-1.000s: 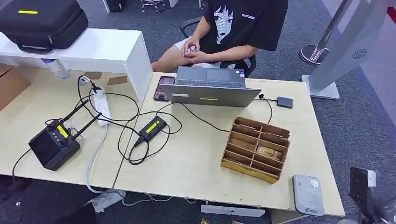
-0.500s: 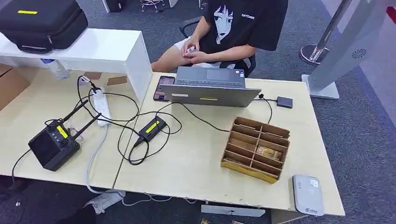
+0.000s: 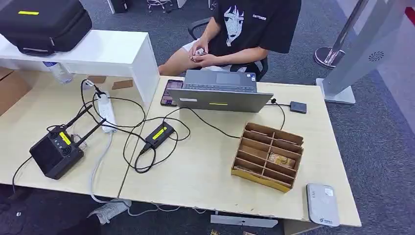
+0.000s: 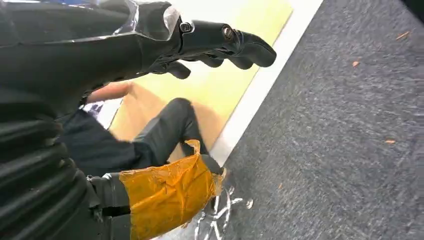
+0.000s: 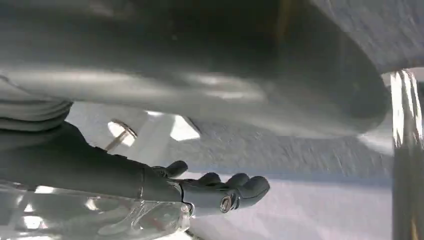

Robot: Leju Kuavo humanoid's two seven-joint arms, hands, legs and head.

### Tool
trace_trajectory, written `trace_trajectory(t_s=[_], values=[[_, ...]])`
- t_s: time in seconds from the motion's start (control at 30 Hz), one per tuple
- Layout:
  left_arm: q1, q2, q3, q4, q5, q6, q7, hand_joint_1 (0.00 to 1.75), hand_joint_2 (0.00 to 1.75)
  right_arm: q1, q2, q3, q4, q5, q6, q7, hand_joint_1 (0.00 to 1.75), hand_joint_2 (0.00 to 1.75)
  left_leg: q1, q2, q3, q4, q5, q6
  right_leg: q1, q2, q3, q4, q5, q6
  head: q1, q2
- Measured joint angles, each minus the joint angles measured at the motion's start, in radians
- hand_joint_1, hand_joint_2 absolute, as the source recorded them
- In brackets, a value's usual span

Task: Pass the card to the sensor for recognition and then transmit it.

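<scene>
An office or test lab: grey carpet floor (image 3: 381, 132), a pale wooden bench (image 3: 205, 171) carrying an open laptop (image 3: 220, 93), a power strip (image 3: 106, 111) with tangled cables, a black antenna box (image 3: 56, 152) and a wooden divider tray (image 3: 268, 155). A person (image 3: 244, 29) sits in an office chair behind the laptop.

A pale wood-coloured table (image 3: 205, 171) carries a brown wooden divided box (image 3: 268, 155) with a yellow front edge, a grey laptop (image 3: 219, 91) with a yellow sticker, a light grey card sensor (image 3: 322, 204) and black cables (image 3: 142, 147). A person wears a black T-shirt (image 3: 254, 24) printed with white artwork. The carpet (image 3: 381, 127) is dark grey
</scene>
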Motion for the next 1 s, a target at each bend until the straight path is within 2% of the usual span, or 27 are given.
trace_trajectory(t_s=[0.13,0.23,0.3,0.33,0.37,0.43,0.5,0.53,0.77,0.8,1.0], values=[[0.000,0.004,-0.014,0.002,0.000,-0.001,-0.021,0.00,1.75,0.000,0.045,0.021,0.049,0.002,0.082,-0.035,0.00,1.75,0.000,0.000,0.000,0.000,0.000,0.000,0.000,0.000,0.000,0.000,0.000,0.000,0.000,0.000],[0.001,0.006,-0.021,0.003,0.000,-0.005,-0.050,0.00,1.75,-0.002,0.086,0.016,0.069,-0.074,0.229,-0.128,0.00,1.75,0.000,0.000,0.000,0.000,0.000,0.000,0.000,0.000,0.000,0.000,0.000,0.000,0.000,0.000],[0.001,0.006,-0.028,0.005,0.002,-0.009,-0.061,0.00,1.75,-0.003,0.121,0.010,0.085,-0.096,0.309,-0.153,0.00,1.75,0.000,-0.001,0.000,0.000,0.000,0.000,0.000,0.000,0.000,0.000,-0.001,-0.001,0.000,0.000],[0.001,0.006,-0.031,0.005,0.002,-0.009,-0.068,0.00,1.75,-0.002,0.138,0.010,0.092,-0.085,0.376,-0.161,0.00,1.75,0.000,-0.001,0.000,0.000,0.000,0.000,0.000,0.000,0.000,0.001,-0.001,-0.001,-0.001,0.000],[0.002,0.006,-0.033,0.005,0.002,-0.009,-0.079,0.00,1.75,0.000,0.151,0.016,0.098,-0.056,0.445,-0.163,0.00,0.00,0.000,-0.001,0.000,0.000,0.000,0.000,0.000,0.000,0.000,0.001,-0.001,-0.001,0.001,0.000],[0.002,0.009,-0.040,0.005,-0.001,-0.008,-0.098,0.00,1.75,0.005,0.169,0.039,0.106,0.001,0.522,-0.161,0.00,0.00,0.000,-0.001,0.000,0.000,0.000,0.000,0.000,0.000,0.000,0.001,-0.001,-0.001,0.001,0.000],[0.002,0.010,-0.046,0.005,0.003,-0.002,-0.112,0.00,1.75,0.010,0.183,0.056,0.111,0.017,0.538,-0.147,0.00,0.00,0.000,0.000,0.000,0.000,0.000,0.000,0.000,0.000,0.000,0.001,-0.001,-0.001,0.000,0.000],[0.002,0.011,-0.046,0.005,0.008,0.003,-0.116,0.00,1.75,0.012,0.187,0.061,0.112,0.021,0.532,-0.142,0.00,1.75,0.000,0.000,0.000,0.000,0.000,0.000,0.000,0.000,0.000,0.001,-0.001,-0.001,-0.001,0.000],[0.003,0.017,-0.046,0.004,0.048,0.016,-0.144,0.00,1.75,0.014,0.188,0.066,0.111,0.006,0.482,-0.142,0.00,1.75,0.000,0.000,0.000,0.000,0.000,0.000,0.000,0.000,0.001,0.000,-0.001,-0.001,-0.001,0.000],[0.003,0.016,-0.045,0.002,0.052,0.016,-0.150,0.00,1.75,0.014,0.188,0.067,0.111,0.010,0.480,-0.142,0.00,0.00,0.000,0.000,0.000,0.000,0.000,0.000,0.000,0.000,0.001,0.000,-0.001,-0.001,0.000,0.000],[0.003,0.008,-0.027,-0.038,0.079,0.017,-0.209,0.00,1.75,0.002,0.188,0.090,0.112,0.045,0.506,-0.134,0.00,0.00,0.000,0.000,0.001,0.000,0.000,0.000,0.000,0.000,0.001,0.000,-0.001,-0.001,0.000,0.000]])
